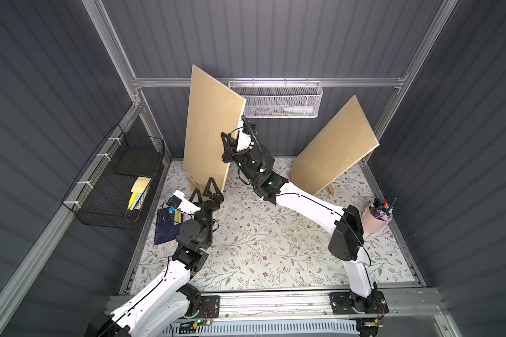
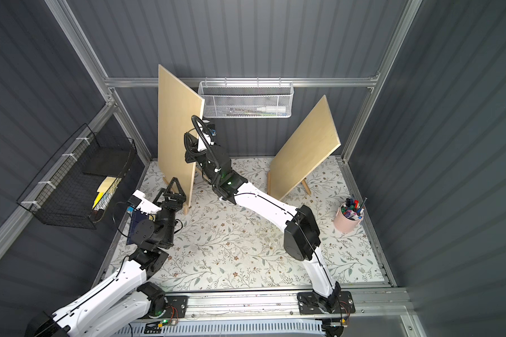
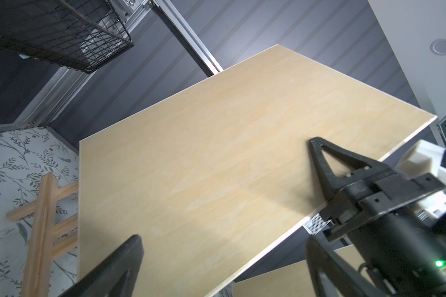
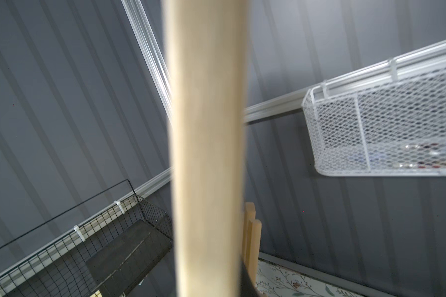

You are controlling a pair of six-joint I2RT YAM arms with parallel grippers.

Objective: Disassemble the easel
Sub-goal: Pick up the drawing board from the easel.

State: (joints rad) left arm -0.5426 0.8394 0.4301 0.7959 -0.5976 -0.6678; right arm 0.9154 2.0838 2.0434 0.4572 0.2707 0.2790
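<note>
Top views: R gripper (image 1: 226, 145) clamped on the board (image 1: 211, 116), L gripper (image 1: 205, 191) spread wide by its low corner.
In both top views the board stands near-upright at the easel (image 1: 192, 183), long axis vertical. Can't tell if its bottom edge rests on the easel or hangs just off it. R gripper pinches the side edge abt mid-height. L gripper sits just below the near bottom corner, close, apparently not touching. L wrist view: board (image 3: 204, 167) fills the space straight ahead of the open jaws. One of R gripper's fingers (image 3: 318, 154) lies on its face, the other is hidden behind. Easel (image 3: 40, 231) shows past the bottom edge. R wrist view: board (image 4: 206, 154) blurred, edge-on, right betw the jaws, w/ easel (image 4: 251, 231) just behind. Judgement: the R arm holds the board, so the next move is prob. straight up along the long axis.
</note>
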